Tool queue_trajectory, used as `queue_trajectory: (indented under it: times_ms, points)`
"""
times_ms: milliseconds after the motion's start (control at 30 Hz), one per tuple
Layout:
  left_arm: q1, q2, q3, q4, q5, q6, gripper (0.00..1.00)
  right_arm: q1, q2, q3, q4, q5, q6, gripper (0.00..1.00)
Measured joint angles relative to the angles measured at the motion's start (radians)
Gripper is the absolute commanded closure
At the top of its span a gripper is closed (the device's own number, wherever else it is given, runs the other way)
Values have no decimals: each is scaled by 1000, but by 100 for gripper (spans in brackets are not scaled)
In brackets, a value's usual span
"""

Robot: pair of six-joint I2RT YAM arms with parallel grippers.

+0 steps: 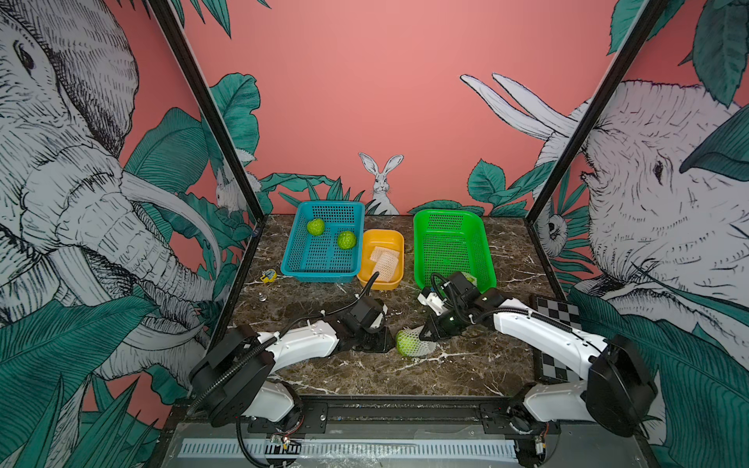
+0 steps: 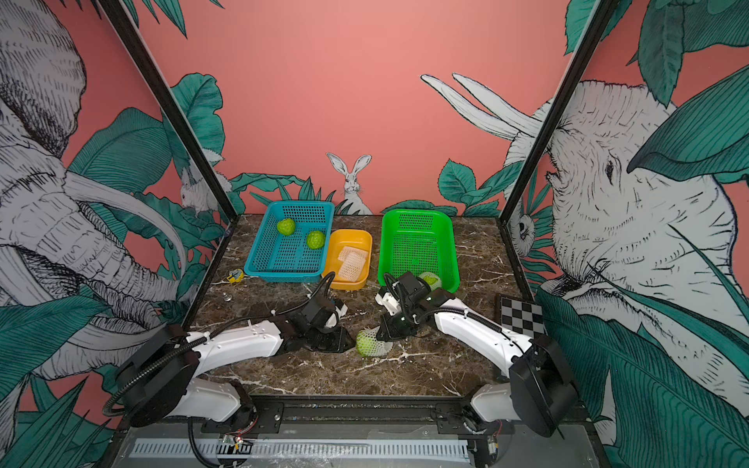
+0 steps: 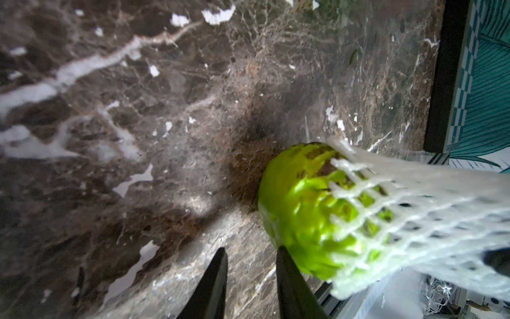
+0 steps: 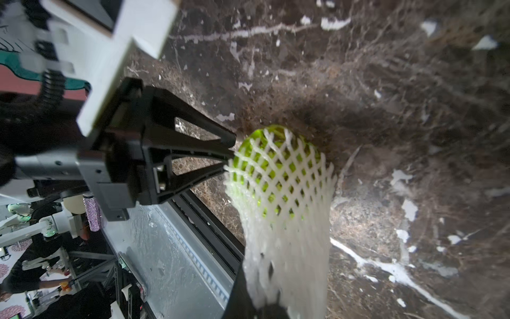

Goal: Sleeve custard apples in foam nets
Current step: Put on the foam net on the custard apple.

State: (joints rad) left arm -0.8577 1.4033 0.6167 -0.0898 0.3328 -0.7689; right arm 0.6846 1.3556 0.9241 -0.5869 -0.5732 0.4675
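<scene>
One custard apple (image 1: 404,343) lies on the marble table's middle, its right half inside a foam net (image 1: 419,346). My right gripper (image 4: 265,301) is shut on the net's loose end. My left gripper (image 3: 249,251) is open, nothing between its fingers, and one fingertip (image 3: 280,250) touches the fruit's bare green side (image 3: 298,210). Two bare custard apples (image 1: 315,227) (image 1: 347,240) sit in the blue basket (image 1: 324,271). Spare foam nets (image 1: 384,259) lie in the yellow tub (image 1: 383,283). A netted fruit (image 2: 430,279) shows in the green basket (image 1: 450,219), partly hidden by my right arm.
A checkerboard card (image 1: 555,312) lies at the table's right edge. A small yellow object (image 1: 268,276) and a small metal piece (image 1: 262,297) lie near the left edge. The black frame rail (image 1: 405,405) runs along the front edge.
</scene>
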Motion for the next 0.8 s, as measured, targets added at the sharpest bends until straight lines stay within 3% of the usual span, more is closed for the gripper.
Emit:
queue_trajectory:
  times_ms: [600, 800]
  points:
    - [0, -3, 3, -12, -45, 1, 65, 95, 129, 89, 74, 147, 72, 100]
    - [8, -118, 2, -105, -119, 19, 59, 95, 192, 175, 92, 175, 76, 88]
